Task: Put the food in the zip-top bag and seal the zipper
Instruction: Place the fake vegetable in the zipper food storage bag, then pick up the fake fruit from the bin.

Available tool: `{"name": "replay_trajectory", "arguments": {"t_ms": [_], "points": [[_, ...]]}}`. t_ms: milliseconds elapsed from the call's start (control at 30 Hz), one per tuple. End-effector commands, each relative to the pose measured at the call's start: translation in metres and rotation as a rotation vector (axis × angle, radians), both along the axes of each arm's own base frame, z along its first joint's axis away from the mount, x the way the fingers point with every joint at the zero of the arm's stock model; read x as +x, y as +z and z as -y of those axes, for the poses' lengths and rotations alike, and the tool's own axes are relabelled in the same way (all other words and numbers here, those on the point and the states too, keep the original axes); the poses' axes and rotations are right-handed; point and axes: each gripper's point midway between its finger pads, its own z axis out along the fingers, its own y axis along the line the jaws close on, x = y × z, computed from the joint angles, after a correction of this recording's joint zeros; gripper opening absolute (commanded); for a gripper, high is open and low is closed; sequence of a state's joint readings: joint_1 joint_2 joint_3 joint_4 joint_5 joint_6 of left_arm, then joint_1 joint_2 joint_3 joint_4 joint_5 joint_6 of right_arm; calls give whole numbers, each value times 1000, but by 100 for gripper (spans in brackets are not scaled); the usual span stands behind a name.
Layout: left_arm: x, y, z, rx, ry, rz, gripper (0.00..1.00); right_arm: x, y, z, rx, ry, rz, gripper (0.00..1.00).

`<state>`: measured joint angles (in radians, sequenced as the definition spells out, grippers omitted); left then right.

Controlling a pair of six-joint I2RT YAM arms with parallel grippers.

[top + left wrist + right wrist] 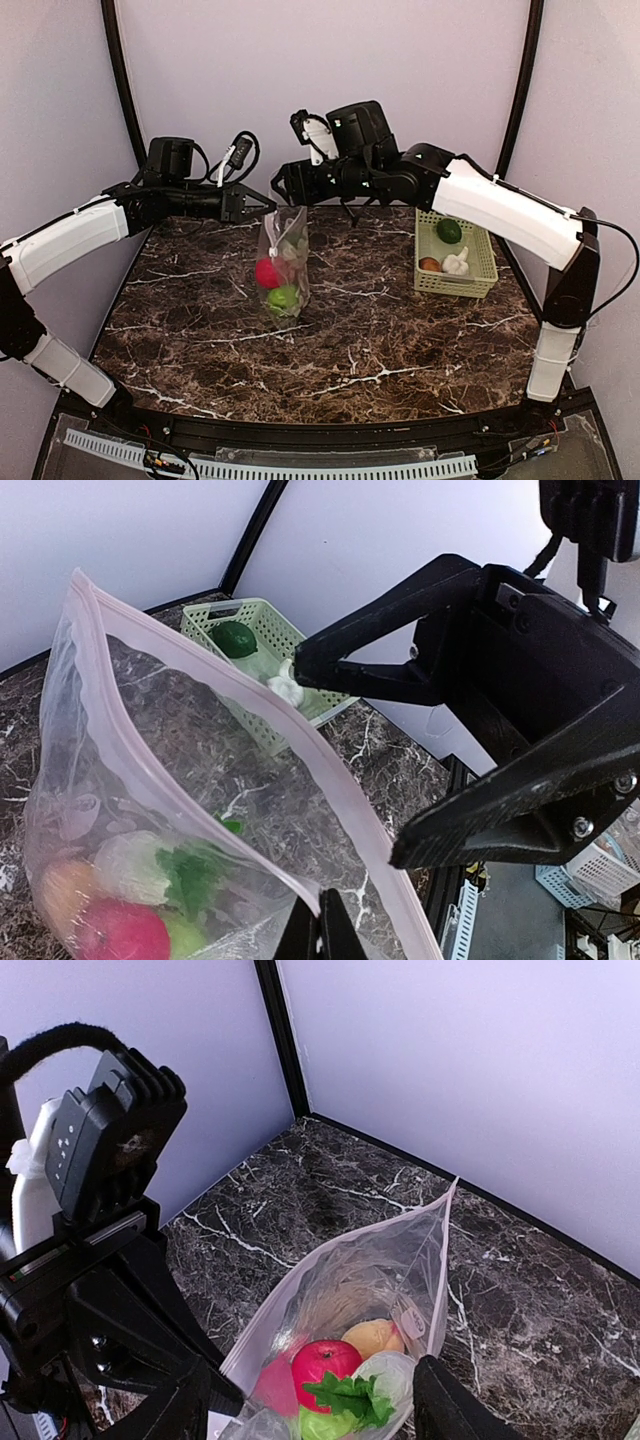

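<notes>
Top view: zip-top bag upright at mid-table, long axis vertical, mouth up, top edge pinched by left gripper; right gripper just beside it; basket well right

Left wrist only: right jaws spread wide, zipper running away diagonally from fingers

Right wrist only: down the open mouth, red apple, green leaves inside

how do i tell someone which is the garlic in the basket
On the marble table, find the pale green lattice basket on the right side. Three pieces lie in it. The garlic is the only white one, at the near end beside the brown piece, with the dark green piece behind it.
</notes>
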<state>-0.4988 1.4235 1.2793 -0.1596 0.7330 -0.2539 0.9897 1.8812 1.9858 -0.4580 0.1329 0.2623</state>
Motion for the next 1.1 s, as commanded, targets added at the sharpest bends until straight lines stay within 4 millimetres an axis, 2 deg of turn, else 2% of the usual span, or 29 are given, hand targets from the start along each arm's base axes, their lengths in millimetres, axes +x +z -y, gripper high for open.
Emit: {"name": "replay_trajectory", "arguments": {"t_ms": [0, 133, 200, 367, 567, 700, 967, 1067], "points": [[-4, 8, -9, 24, 42, 53, 1, -14, 39, 12, 44, 11, 64, 67], [-3, 12, -14, 34, 71, 81, 1, -21, 59, 38, 51, -27, 109, 70], [-3, 12, -15, 34, 74, 84, 1, -22, 63, 55, 37, -71, 124, 73], [-2, 14, -16, 32, 71, 85, 1, -22, 51, 98, -33, -188, 132, 80], [-5, 9, -19, 49, 63, 88, 1, -7, 16, 143, -84, -271, 25, 84], [-6, 5, -18, 48, 54, 84, 1, 10, -7, 172, -87, -307, -46, 87], [-6, 5, -20, 51, 63, 107, 1, 61, -80, 241, -141, -441, -224, 88], [-5, 2, -20, 57, 66, 106, 1, 78, -107, 271, -174, -517, -268, 84]]}}
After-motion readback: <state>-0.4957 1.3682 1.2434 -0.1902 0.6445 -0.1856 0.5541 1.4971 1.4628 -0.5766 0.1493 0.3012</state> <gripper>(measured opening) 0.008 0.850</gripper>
